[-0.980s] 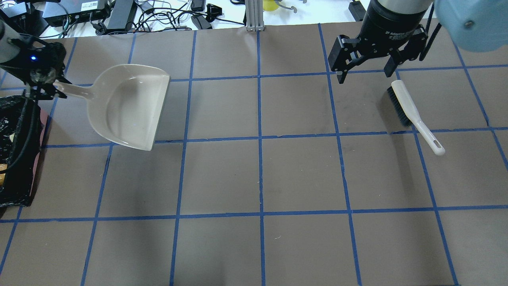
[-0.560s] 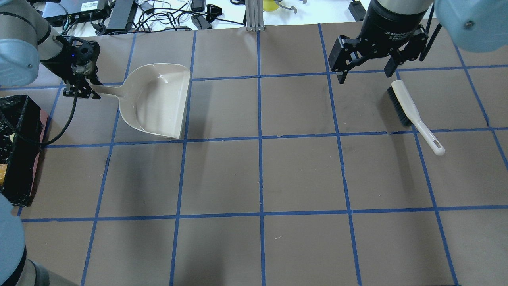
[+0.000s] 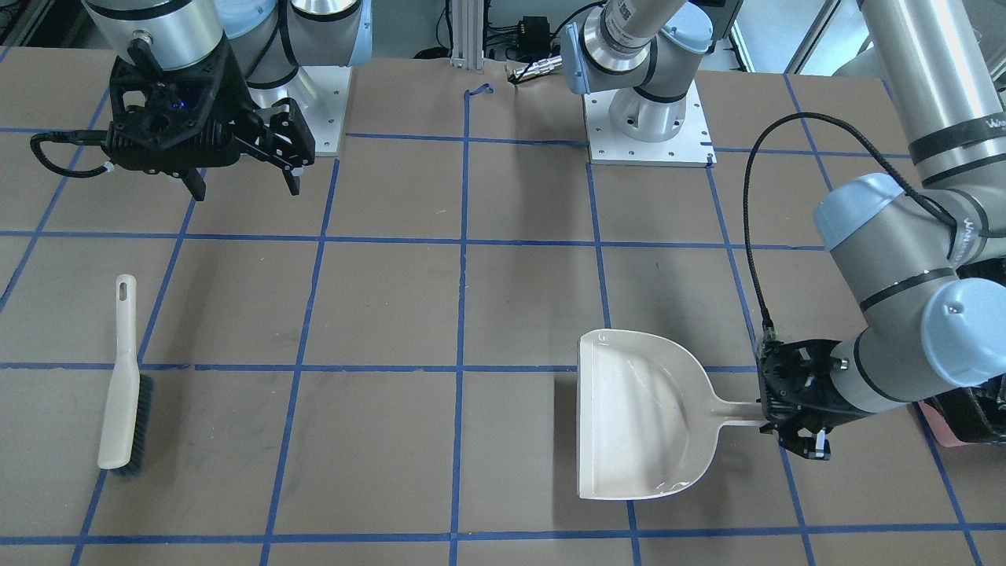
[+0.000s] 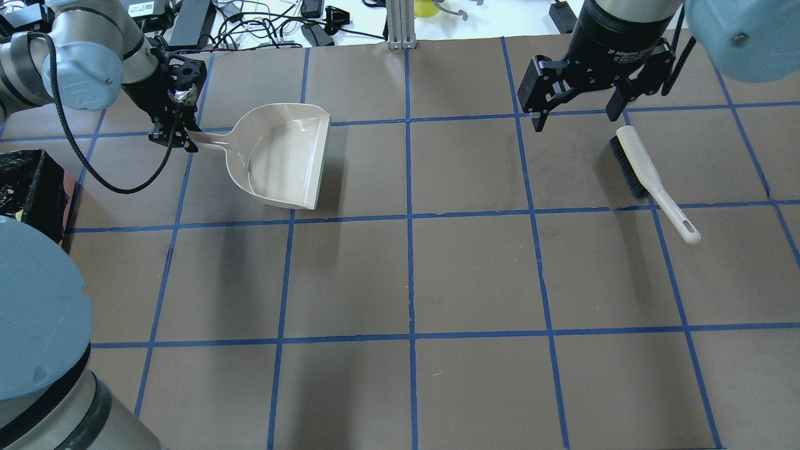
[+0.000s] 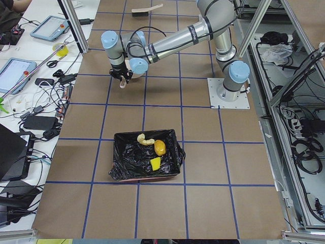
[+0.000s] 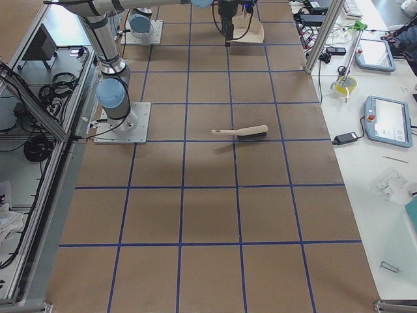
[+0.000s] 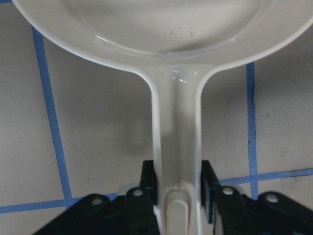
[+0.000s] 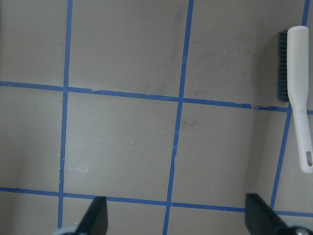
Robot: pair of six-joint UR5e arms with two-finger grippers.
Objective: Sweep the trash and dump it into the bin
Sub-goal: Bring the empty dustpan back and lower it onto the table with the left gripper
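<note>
The trash lies inside the bin (image 5: 127, 168), a black-lined box: an orange-yellow lump (image 5: 159, 147), a yellow sponge wedge (image 5: 155, 163) and a pale peel scrap (image 5: 143, 138). In the overhead view the bin (image 4: 31, 187) sits at the left edge. My left gripper (image 4: 175, 139) is shut on the handle (image 7: 176, 147) of the beige dustpan (image 4: 284, 156), which is empty and low over the table. My right gripper (image 4: 578, 115) is open and empty, hovering just left of the brush (image 4: 644, 172).
The brush (image 3: 122, 393) lies flat on the brown gridded table, bristles toward the far side. Cables and electronics (image 4: 187, 25) line the far edge beyond the table. A metal post (image 4: 400, 25) stands at the far middle.
My left arm has carried the empty dustpan to the right, away from the bin. The right gripper and the brush have not moved.
</note>
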